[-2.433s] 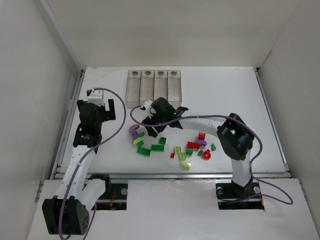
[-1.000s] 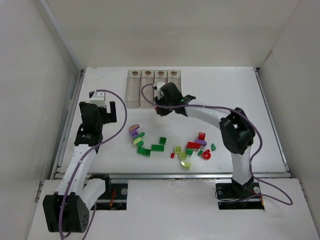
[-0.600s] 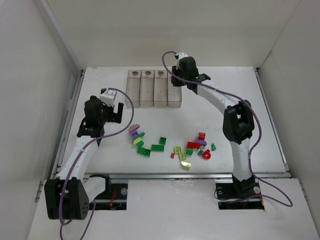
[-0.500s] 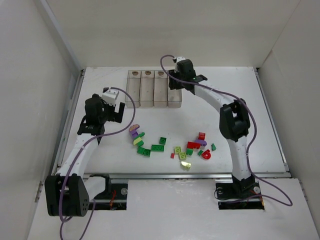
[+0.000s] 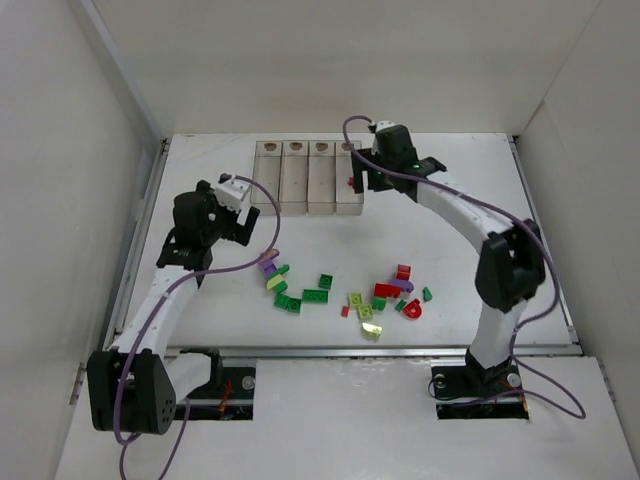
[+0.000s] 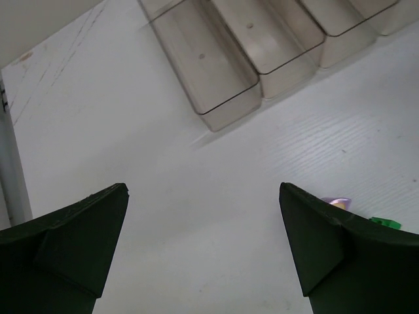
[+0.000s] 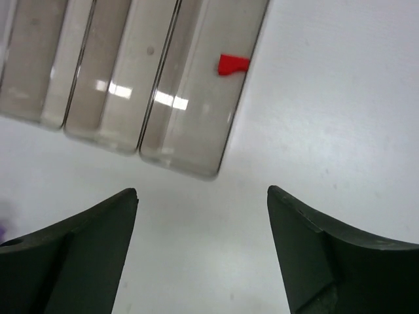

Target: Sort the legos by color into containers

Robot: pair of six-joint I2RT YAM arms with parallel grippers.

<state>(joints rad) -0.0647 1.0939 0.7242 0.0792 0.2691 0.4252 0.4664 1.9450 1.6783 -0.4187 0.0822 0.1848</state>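
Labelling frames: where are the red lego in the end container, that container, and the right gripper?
red lego [image 7: 232,64]: right wrist view, centre.
end container [image 7: 200,118]: right wrist view, bare floor.
right gripper [image 7: 201,191]: right wrist view, midway between fingertips.

Legos [image 5: 316,295] before containers [image 5: 294,192], one in the rightmost.

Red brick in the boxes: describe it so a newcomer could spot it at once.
At the table's far side stands a row of four clear boxes. Take the rightmost box, by the open right gripper. The red brick lies in it, the only brick in any box; the other bricks lie loose outside.
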